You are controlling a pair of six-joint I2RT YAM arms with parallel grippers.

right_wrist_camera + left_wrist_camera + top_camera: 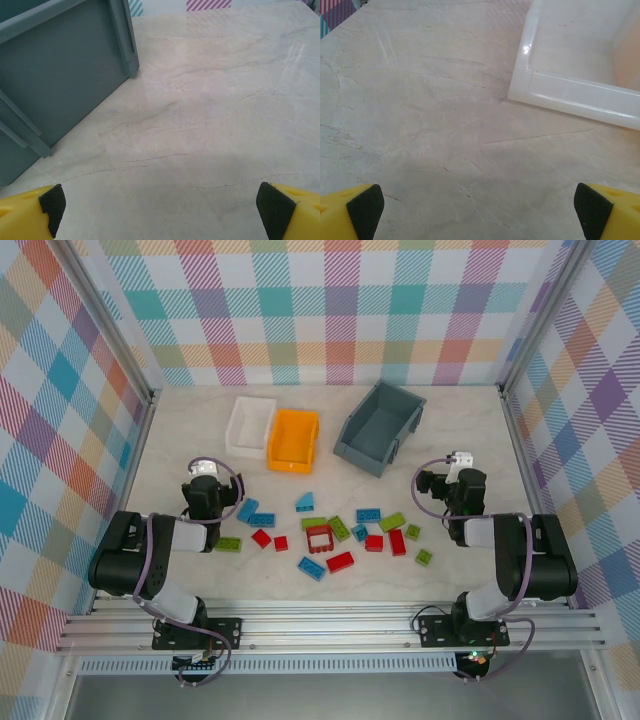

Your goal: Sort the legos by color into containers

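Spread and empty, the left claw (479,212) and right claw (160,211) are flanking unsorted red, blue and lime plastic bricks (340,561), while the white plastic bin (250,426), orange bin (293,441) and slate-grey bin (377,429) ahead are sitting empty.

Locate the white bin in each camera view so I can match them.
Top external: white bin at the far side, left of centre, beside the orange bin.
Left wrist: white bin, its corner and rim at upper right.
Right wrist: the grey bin stands at upper left here.
Shared landmark: the pale veined table, seen in all three.
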